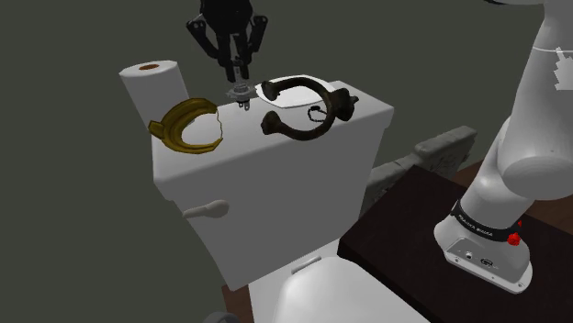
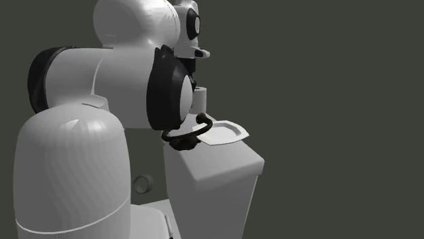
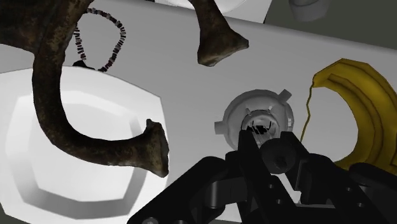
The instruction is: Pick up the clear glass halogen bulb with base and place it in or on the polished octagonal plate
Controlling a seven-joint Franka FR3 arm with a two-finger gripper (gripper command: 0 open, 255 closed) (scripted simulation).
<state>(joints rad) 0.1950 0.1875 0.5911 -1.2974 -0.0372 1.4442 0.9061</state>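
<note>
On top of the white toilet tank [image 1: 257, 161], we are seeing the black gripper [image 1: 237, 72] coming straight down from above, and its two fingers are pinching the small halogen bulb [image 1: 241, 92] by its glass tip. We are not managing to tell whether the bulb's base is touching the tank lid or hanging just over it. Looking along the gripper [image 3: 262, 143], we are finding the bulb [image 3: 254, 105] end-on, a round grey flange with small tabs ringing a clear glass centre, and the fingertips are closing in on that centre. Just beside the bulb, toward the shoulder view's right, the white octagonal plate [image 1: 296, 94] is lying flat on the lid, and a dark brown horseshoe-shaped piece [image 1: 292, 135] is sprawling across it, one knobbed end resting over the plate [image 3: 95, 159]. A small loop of dark beads [image 3: 118, 38] is lying against the brown piece [image 3: 51, 95]. On the bulb's other side a golden, broken-edged crescent [image 1: 174, 128] is lying near a roll of paper [image 1: 147, 78]. From the second exterior view, the white arm [image 2: 68, 176] is blocking much of the tank, with the plate's [image 2: 224, 132] rim peeking out past it.
</note>
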